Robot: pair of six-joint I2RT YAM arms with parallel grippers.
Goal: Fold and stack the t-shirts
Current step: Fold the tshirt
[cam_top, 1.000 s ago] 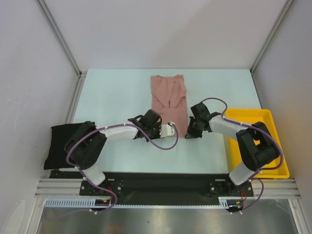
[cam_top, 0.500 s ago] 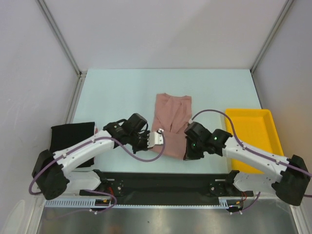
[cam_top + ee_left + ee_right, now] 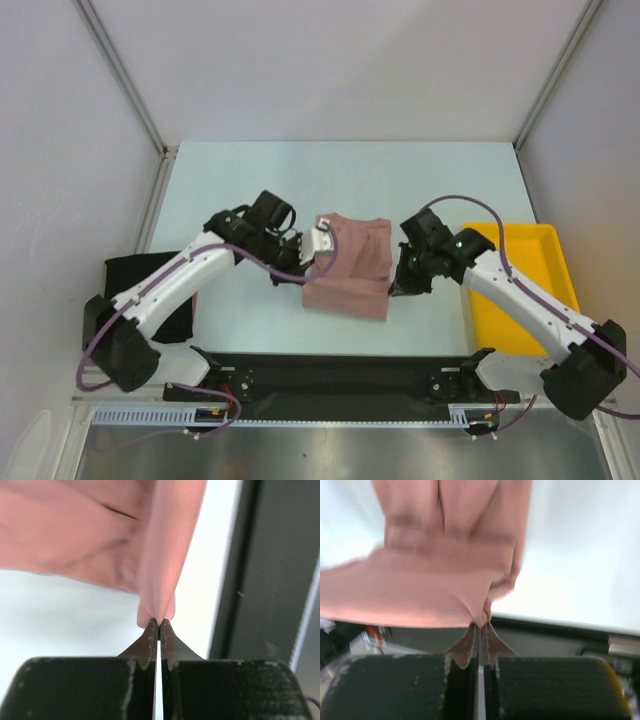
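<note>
The dusty pink t-shirt [image 3: 350, 270] is at the table's middle, its near part lifted off the surface. My left gripper [image 3: 316, 262] is shut on its left edge, pinching a fold of pink cloth [image 3: 165, 580] at the fingertips [image 3: 151, 630]. My right gripper [image 3: 398, 284] is shut on the right edge, also gripping pink cloth [image 3: 420, 595]. The shirt hangs stretched between the two grippers. The chest print is hidden. The black t-shirt [image 3: 128, 272] lies folded at the table's left edge, partly under my left arm.
A yellow plastic tray [image 3: 520, 300] sits at the right, beside my right arm. The black base bar [image 3: 340, 365] runs along the near edge. Metal frame rails and white walls bound the table on the left, right and far sides.
The pink shirt was pulled towards the near edge. Both grippers have since risen, lifting the shirt's near part.
</note>
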